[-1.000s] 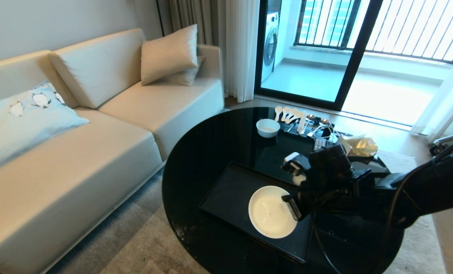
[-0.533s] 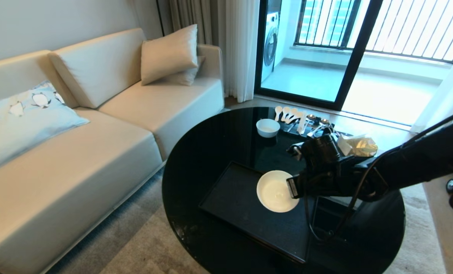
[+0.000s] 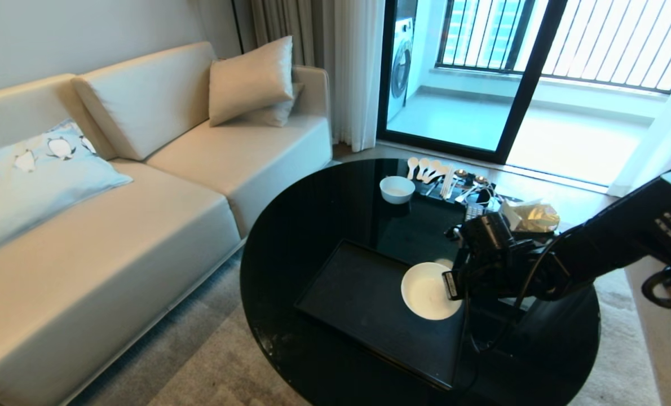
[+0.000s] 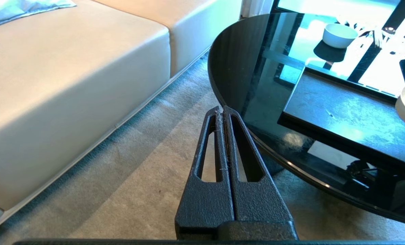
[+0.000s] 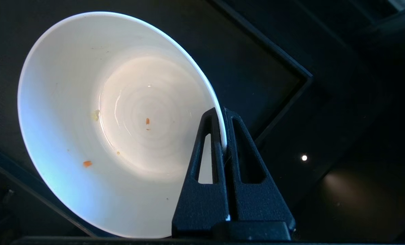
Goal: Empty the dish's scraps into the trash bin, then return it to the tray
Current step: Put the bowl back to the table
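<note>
The left gripper [image 4: 224,112] hangs off the near-left edge of the desk [image 3: 313,208], above the carpet [image 4: 127,177], jaws pressed together with nothing between them

On the desk's near part lies the tray [image 3: 358,293], its long axis running from near-right to far-left. The dish [image 3: 427,291] is at the tray's right end, mouth up and tipped slightly toward the right gripper [image 5: 224,114] — whether its base touches the tray cannot be told. The jaws are clamped on the dish's right-hand rim, one finger inside the wall and one outside, so the bowl lies wholly to the left of the jaws, with the arm reaching in from the right. Inside the dish only a few tiny orange and pale crumbs [image 5: 147,121] cling to the floor and wall

Farther back on the desk stand a smaller white bowl [image 3: 396,189], a row of white spoons [image 3: 426,167] and a crumpled yellowish bag [image 3: 530,217] — well apart from the tray. Beyond, a cream sofa [image 3: 144,186]
</note>
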Tool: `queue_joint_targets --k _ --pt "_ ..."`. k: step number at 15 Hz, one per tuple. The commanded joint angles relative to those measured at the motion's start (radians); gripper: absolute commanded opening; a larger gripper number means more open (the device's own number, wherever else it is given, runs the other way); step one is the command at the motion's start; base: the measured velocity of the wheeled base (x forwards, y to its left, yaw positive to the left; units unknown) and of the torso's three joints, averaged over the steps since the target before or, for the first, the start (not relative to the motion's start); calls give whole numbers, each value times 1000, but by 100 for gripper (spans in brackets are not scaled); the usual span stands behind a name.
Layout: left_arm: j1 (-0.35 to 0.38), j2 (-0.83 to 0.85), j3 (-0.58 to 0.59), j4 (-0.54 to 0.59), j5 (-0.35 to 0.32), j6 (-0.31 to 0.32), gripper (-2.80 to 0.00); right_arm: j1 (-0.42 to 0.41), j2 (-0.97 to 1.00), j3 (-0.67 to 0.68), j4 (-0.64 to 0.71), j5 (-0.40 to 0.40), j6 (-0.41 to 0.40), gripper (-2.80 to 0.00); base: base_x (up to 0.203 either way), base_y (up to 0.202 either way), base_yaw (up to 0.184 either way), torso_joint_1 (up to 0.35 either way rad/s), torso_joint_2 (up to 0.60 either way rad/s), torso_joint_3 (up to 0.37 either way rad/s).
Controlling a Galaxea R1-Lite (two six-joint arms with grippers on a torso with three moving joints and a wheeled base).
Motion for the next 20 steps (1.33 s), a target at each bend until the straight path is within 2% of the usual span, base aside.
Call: queue_joint_targets --k 1,4,17,18,20 --pt "0 0 0 0 0 -2 -280 -1 38 44 -35 0 12 -280 0 0 0 0 0 0" --pt "0 0 0 0 0 -2 -280 -1 86 79 -118 1 17 -280 0 0 0 0 0 0" --pt "0 0 0 0 0 -1 -280 -1 119 72 -128 4 19 -280 0 0 0 0 0 0" --pt "0 0 0 0 0 -1 -280 0 119 72 -130 4 17 0 0 0 0 0 0 0" --pt "0 0 0 0 0 -2 -280 1 114 72 -137 4 17 0 0 0 0 0 0 0"
